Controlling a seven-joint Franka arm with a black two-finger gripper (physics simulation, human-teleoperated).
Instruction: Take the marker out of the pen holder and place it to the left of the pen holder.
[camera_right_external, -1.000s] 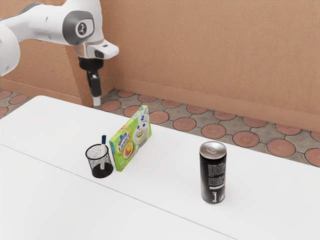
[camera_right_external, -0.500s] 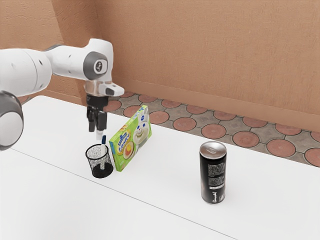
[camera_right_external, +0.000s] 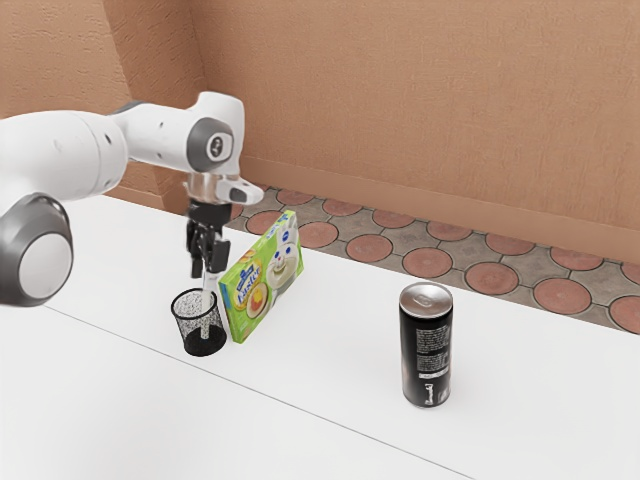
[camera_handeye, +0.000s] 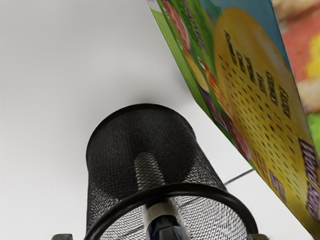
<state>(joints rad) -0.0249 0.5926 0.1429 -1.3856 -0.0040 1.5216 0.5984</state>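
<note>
Above the pen holder, at the exterior view's left, my gripper (camera_right_external: 208, 268) points down with its fingers apart, around the marker's top end. The white marker (camera_right_external: 206, 315) stands inside the black mesh pen holder (camera_right_external: 203, 343); its dark cap is hidden by the fingers there. In the wrist view the gripper (camera_handeye: 160, 237) has its tips far apart at the lower edge. Between them lies the dark cap of the marker (camera_handeye: 167, 227), above the rim of the mesh pen holder (camera_handeye: 140, 140).
A green and yellow food box (camera_right_external: 262, 280) stands upright close beside the pen holder, and looms large beside it in the wrist view (camera_handeye: 245, 100). A black can (camera_right_external: 426, 345) is farther toward the exterior view's right on the white table (camera_right_external: 330, 430).
My gripper has swung in over the table and come down to the marker's top. The pen holder, marker, box and can have stayed where they were.
</note>
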